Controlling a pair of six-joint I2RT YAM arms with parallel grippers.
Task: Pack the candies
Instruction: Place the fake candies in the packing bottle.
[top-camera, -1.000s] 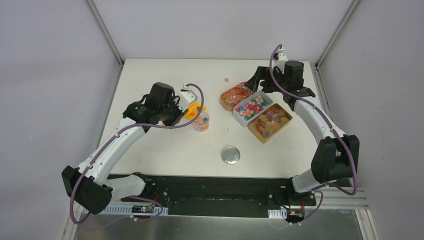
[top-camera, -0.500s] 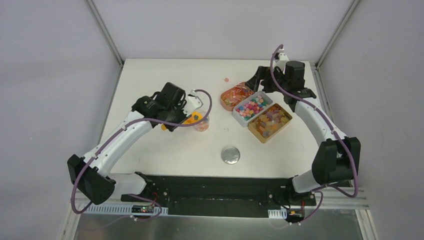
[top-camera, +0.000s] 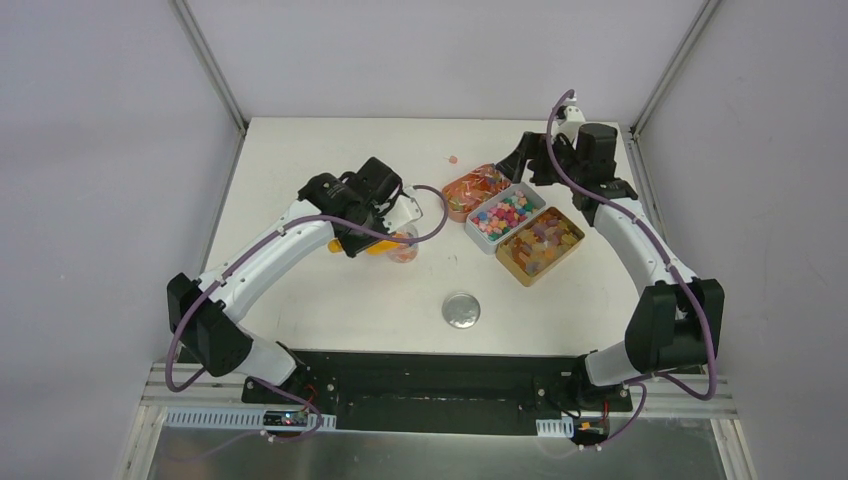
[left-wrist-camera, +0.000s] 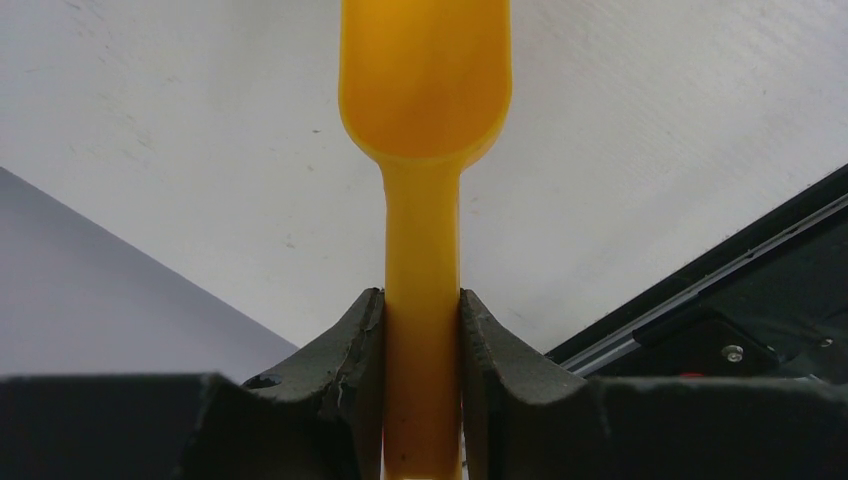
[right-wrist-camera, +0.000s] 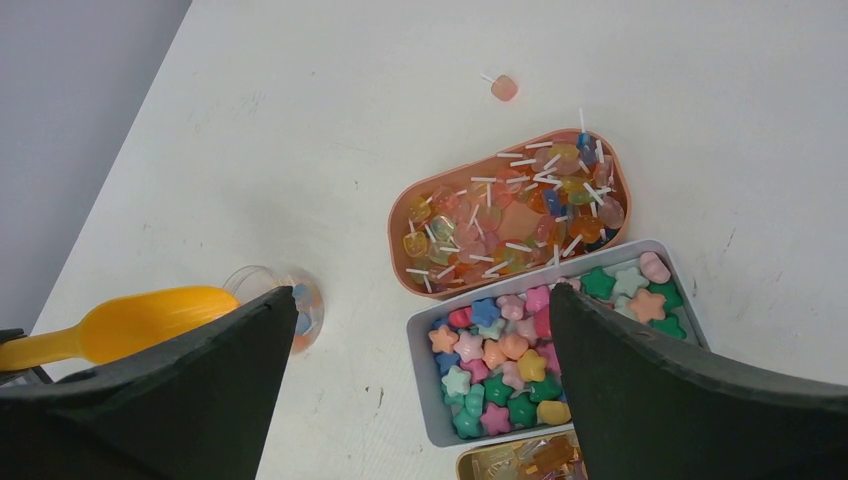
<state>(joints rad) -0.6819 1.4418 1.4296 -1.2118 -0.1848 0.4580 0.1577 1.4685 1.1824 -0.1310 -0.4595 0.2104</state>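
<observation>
Left jaws clamped on orange scoop (left-wrist-camera: 424, 230) handle; scoop bowl just beside clear cup (right-wrist-camera: 285, 290). Right jaws wide open, empty. Candies (right-wrist-camera: 510, 355) fill three tins (right-wrist-camera: 395, 250) right of cup; some inside cup.

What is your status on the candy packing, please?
Left claw shut on scoop beside cup. Right claw open above candies. One stray candy loose, nothing blocking.

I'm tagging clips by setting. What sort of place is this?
Probably a robotics lab test cell: left arm and right arm bolted to a black base plate beside a white table, grey panels on metal posts around it, and candies as props.
</observation>
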